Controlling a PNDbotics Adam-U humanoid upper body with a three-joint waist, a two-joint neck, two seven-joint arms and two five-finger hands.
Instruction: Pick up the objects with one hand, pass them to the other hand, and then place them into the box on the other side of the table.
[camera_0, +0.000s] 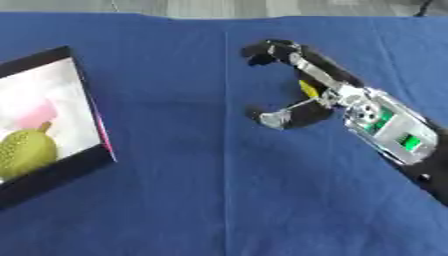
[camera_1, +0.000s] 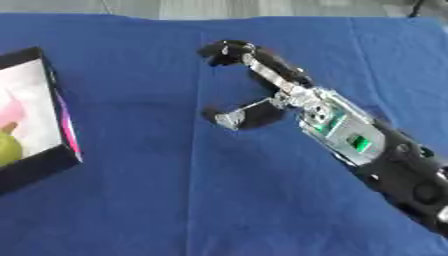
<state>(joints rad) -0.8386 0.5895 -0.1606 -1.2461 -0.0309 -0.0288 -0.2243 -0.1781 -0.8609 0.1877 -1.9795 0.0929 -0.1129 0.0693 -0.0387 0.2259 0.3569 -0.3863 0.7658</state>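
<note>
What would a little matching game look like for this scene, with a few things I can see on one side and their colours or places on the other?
Things:
1. box
2. bumpy round object
3. right hand
4. tablecloth

Descriptions:
A. plain blue, covering the whole table
B. yellow-green, lying inside the box
C. fingers and thumb spread apart above the middle of the cloth
D. black-rimmed with a white inside, at the left edge

Pairs: 1-D, 2-B, 3-C, 4-A
</note>
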